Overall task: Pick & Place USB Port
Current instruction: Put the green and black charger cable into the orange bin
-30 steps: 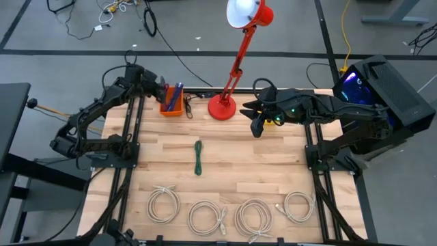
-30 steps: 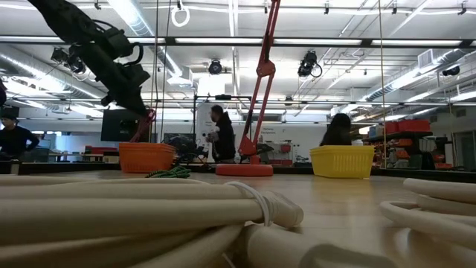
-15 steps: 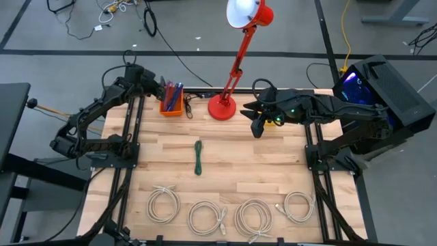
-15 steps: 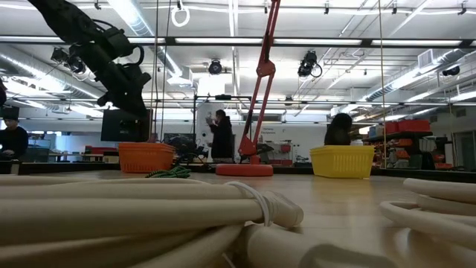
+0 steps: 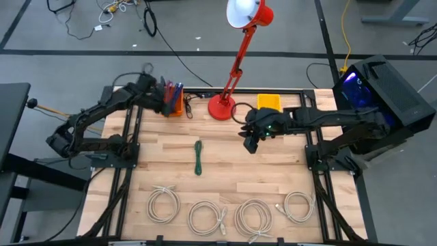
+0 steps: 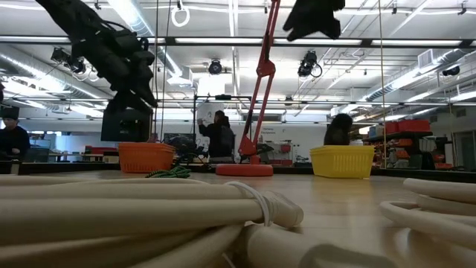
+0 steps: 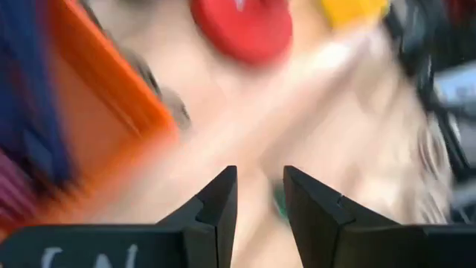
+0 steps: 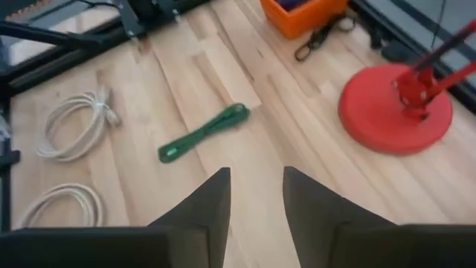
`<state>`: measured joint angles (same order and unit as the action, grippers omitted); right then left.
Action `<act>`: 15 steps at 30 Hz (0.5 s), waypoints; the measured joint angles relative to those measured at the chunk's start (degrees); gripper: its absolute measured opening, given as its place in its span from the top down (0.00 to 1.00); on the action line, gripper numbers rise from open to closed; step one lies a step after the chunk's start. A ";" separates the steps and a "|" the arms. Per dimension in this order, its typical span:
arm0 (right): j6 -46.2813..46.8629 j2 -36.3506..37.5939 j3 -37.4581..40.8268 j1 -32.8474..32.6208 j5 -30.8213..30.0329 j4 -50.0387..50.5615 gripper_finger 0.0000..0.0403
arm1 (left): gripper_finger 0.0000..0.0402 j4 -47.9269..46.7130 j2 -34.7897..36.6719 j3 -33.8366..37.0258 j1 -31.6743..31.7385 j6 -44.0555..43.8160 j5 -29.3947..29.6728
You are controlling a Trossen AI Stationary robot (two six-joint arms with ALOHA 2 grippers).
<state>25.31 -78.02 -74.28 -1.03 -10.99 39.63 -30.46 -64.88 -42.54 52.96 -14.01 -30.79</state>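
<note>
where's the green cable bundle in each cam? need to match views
High view: green cable bundle mid-table, lying lengthwise, below the red lamp base.
Low view: low green heap between the orange bin and lamp base.
Left wrist view: too blurred to tell.
Right wrist view: lying diagonally on the wood.
Shared landmark: red lamp base.

1. Left arm: reaches from the left side of the surface (image 5: 225,171) toward its far left corner, forearm running diagonally.
2. Left end effector (image 5: 166,104): at the far left corner, raised above the surface in the low view (image 6: 143,100). Fingers (image 7: 217,205) stand parted with a narrow gap, nothing between them.
3. Right arm: extends from the right side, roughly level, toward the far middle.
4. Right end effector (image 5: 250,141): high above the surface, at the upper edge of the low view (image 6: 312,18). Fingers (image 8: 212,199) parted, nothing held.
</note>
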 joint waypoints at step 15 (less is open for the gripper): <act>-11.91 3.42 0.59 5.05 -2.55 -4.55 0.69 | 0.77 -3.82 -0.42 -0.03 -42.06 -35.26 25.59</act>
<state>13.40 -74.60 -73.69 4.02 -13.54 35.07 -34.28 -65.29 -42.57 10.91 -49.27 -5.20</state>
